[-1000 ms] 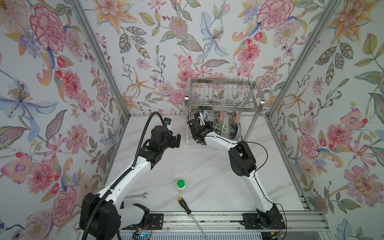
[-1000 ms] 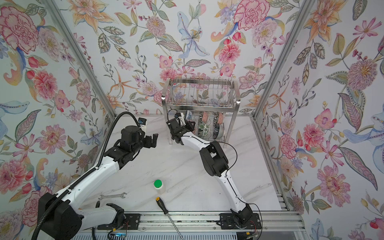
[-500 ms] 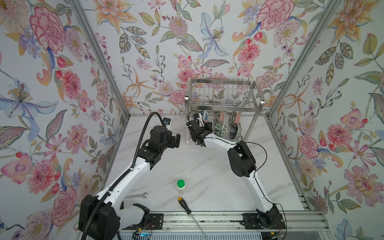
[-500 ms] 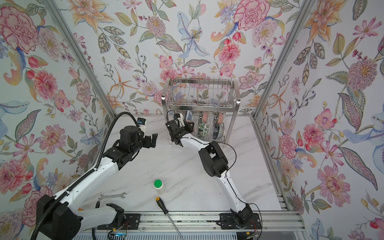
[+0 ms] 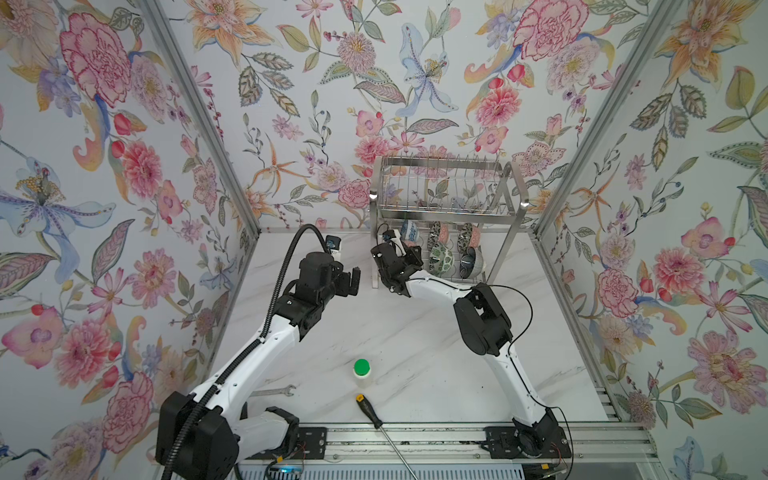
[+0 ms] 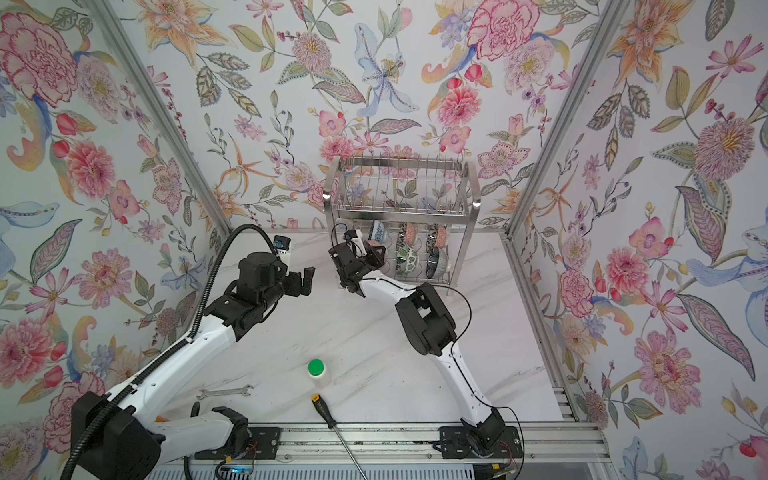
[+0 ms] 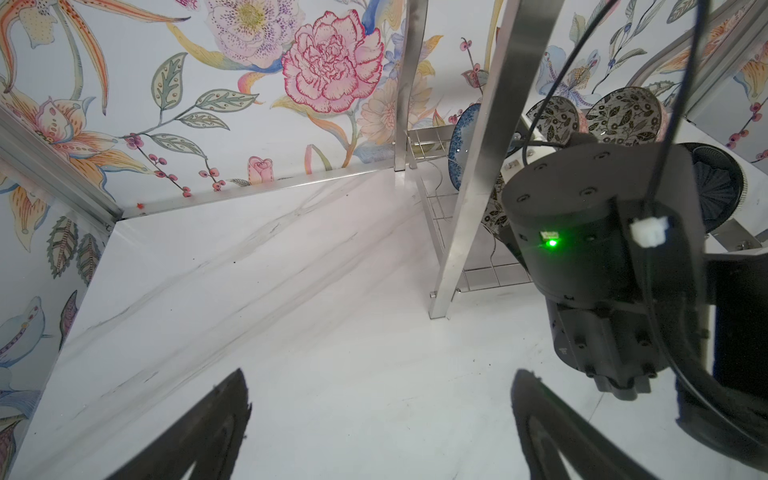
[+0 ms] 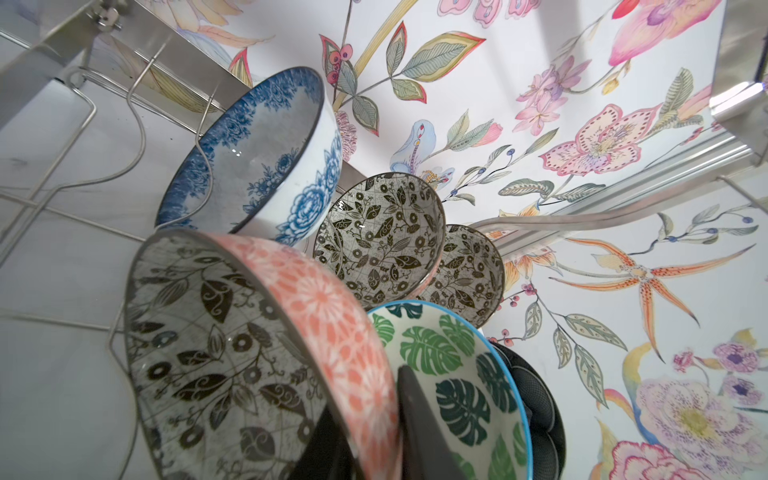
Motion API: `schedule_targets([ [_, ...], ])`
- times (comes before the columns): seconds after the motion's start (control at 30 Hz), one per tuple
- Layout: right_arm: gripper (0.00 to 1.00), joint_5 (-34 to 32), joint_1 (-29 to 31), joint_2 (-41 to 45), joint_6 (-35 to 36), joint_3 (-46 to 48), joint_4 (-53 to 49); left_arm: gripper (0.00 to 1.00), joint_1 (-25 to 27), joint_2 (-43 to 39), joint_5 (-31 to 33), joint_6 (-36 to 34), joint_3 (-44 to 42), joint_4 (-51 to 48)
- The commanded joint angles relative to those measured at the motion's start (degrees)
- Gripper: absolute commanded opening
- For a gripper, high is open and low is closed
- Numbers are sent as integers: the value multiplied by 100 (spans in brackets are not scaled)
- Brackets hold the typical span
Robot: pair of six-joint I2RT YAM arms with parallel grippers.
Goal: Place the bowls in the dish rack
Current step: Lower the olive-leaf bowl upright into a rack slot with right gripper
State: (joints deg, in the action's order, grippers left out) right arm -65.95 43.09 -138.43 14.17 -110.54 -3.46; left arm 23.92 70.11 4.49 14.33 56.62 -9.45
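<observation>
The right gripper (image 5: 415,255) is reaching into the bottom shelf of the dish rack (image 5: 440,195), at the rack's front left corner. It is on a black-and-white flower bowl with a pink outside (image 8: 340,316). That bowl stands on its edge on the wire shelf, with its open side turned away from the other bowls. One dark finger (image 8: 415,415) lies against the pink outside, and the other seems to sit inside the bowl, so the bowl's wall is between the jaws. The gap looks small. I cannot tell if they are squeezing the wall or are just loose around it.

What matters most is how tight that spot is. The green leaf bowl (image 8: 449,386) stands just beside the outside finger, on the side away from the pink bowl. The way out looks to be straight back off the rim, toward the front of the rack. A sideways move could knock one bowl or the other.

Deeper in the rack stand the blue flower bowl (image 8: 257,158), two more black-and-white bowls (image 8: 378,237) and a dark navy bowl (image 8: 536,407). That makes six, so the job looks almost done.

The left gripper (image 5: 353,280) hangs wide open and empty, apart from the rack, out past its front left leg. The right arm is much nearer.
</observation>
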Motion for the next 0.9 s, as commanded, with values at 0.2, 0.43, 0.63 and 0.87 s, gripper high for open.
schedule_targets([
  [0.2, 28, 221, 63, 120, 67, 128, 10, 99, -76, -94, -115, 9, -63, -91],
  [0.43, 36, 215, 60, 226, 81, 168, 34, 99, -71, -61, -147, 17, -46, -65],
  [0.63, 42, 667, 53, 565, -48, 406, 100, 99, -67, -20, -186, 35, -46, -31],
  [0.87, 61, 1290, 57, 1016, -334, 717, 56, 99, -71, 25, -240, 43, -28, -13],
])
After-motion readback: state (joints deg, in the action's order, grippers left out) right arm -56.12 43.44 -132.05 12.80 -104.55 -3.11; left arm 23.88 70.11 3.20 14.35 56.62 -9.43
